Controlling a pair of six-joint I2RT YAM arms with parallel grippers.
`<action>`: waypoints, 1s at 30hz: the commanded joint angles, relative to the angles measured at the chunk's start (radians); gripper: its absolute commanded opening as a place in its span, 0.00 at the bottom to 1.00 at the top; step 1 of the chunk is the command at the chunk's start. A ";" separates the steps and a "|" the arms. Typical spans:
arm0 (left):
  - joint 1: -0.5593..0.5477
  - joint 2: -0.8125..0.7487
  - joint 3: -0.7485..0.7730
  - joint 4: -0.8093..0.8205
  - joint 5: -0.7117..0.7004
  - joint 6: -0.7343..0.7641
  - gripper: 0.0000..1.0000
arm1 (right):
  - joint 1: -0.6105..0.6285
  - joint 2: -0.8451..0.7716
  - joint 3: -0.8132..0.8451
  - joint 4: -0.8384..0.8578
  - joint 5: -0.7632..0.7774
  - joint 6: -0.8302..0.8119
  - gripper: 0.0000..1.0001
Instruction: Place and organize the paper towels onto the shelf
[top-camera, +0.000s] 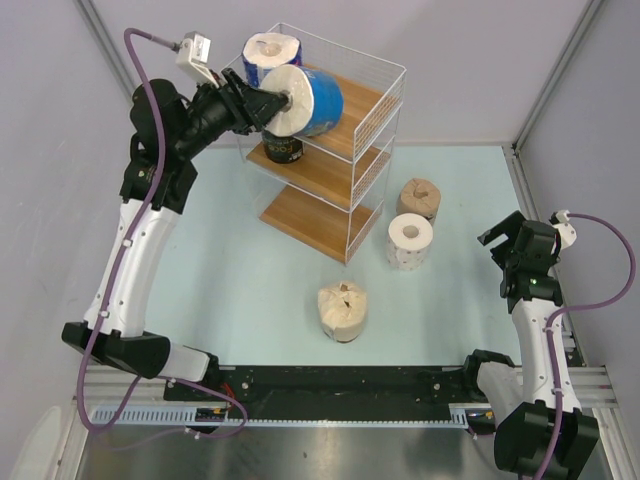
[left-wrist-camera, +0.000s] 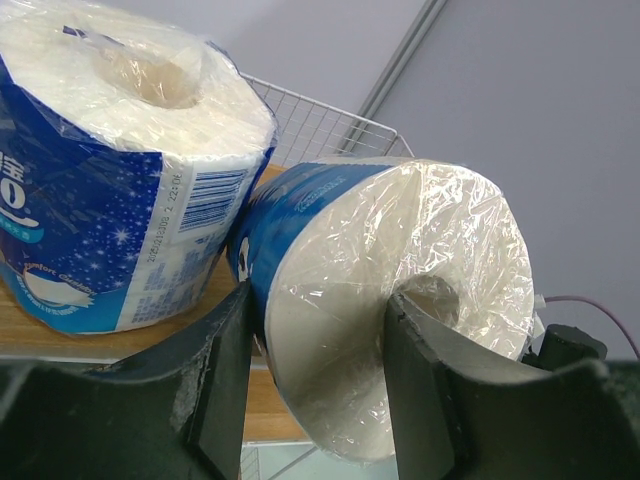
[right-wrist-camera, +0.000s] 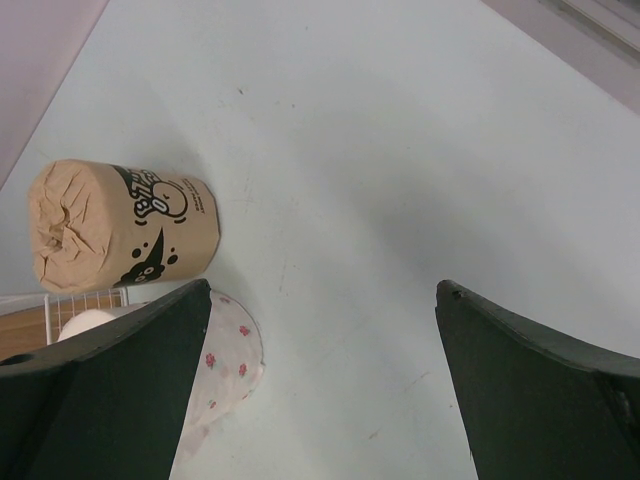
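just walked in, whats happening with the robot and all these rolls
The left fingers hold a blue-wrapped roll on its side at the top tier of the shelf, one finger in its core, beside a second blue roll standing there. A dark roll sits on the middle tier. A tan-brown roll, a white dotted roll and a cream roll are on the table. The right fingers hang open and empty.

The near roll and far roll wear blue wrap, the far one white-starred. The dark roll is black, the tan roll carries black cartoons, the white roll has pink flowers, and the cream roll is plain. The shelf has brown boards and white wire.
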 joint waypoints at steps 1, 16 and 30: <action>-0.003 -0.007 -0.001 0.091 -0.024 -0.017 0.54 | -0.007 0.000 0.003 0.019 -0.002 -0.016 1.00; -0.003 -0.008 -0.037 0.114 -0.024 -0.022 0.76 | -0.015 0.008 0.003 0.021 -0.010 -0.019 1.00; -0.006 0.054 0.052 0.160 -0.020 -0.074 0.78 | -0.029 0.011 0.003 0.009 -0.008 -0.028 1.00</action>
